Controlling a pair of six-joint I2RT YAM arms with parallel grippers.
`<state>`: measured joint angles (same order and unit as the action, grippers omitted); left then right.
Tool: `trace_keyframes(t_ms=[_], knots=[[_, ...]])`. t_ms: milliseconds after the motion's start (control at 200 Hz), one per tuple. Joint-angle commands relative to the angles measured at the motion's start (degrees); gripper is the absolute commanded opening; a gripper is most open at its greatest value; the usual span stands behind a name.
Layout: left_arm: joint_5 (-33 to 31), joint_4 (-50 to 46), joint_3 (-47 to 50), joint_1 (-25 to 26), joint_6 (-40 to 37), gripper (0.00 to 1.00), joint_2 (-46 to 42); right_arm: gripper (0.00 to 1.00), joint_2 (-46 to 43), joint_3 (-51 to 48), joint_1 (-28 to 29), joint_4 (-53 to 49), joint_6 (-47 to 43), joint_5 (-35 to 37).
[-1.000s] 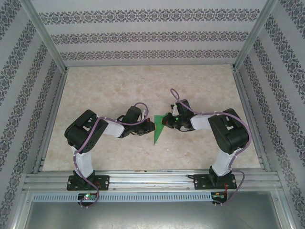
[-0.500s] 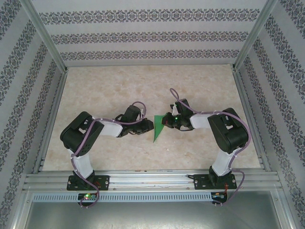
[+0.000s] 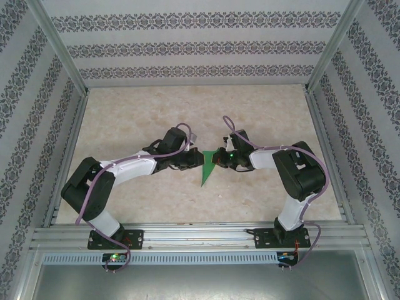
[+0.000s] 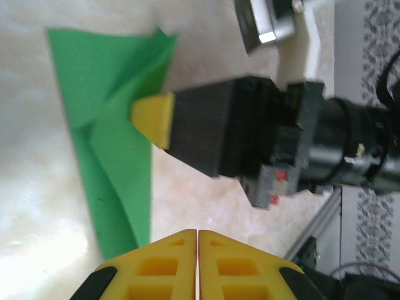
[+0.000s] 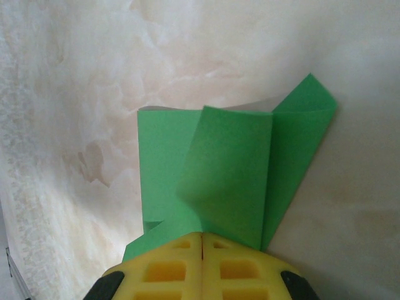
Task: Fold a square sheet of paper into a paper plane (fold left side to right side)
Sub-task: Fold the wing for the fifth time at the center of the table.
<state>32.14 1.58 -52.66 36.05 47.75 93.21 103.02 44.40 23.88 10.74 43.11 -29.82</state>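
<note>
Right jaws clenched on the paper plane [image 5: 219, 169]; left jaws clenched empty, near it.

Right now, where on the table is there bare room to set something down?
The far half of the table, up to the back wall, is bare, and so is the near strip along the front rail. The middle is crowded: the left gripper and right gripper are both at the green paper.

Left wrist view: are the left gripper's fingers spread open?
No, the left gripper has its two yellow fingers meeting along a thin seam, with the green paper off to their side.
</note>
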Motion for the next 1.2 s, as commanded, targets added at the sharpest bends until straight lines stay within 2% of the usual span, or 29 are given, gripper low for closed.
trace_keyframes(t_ms=[0, 430, 1199], knots=[[3.88, -4.23, -2.30, 1.85, -0.81, 0.09, 2.18, 0.00, 3.47, -2.39, 0.90, -5.22, -1.54, 2.24], [4.28, -3.80, -4.00, 3.15, -1.32, 0.09, 9.29, 0.00, 3.77, -2.04, 0.99, -5.90, -2.16, 2.23], [1.67, -3.29, -0.29, 3.15, -1.53, 0.09, 12.59, 0.00, 4.03, -1.34, 1.52, -6.96, -2.60, 2.49]])
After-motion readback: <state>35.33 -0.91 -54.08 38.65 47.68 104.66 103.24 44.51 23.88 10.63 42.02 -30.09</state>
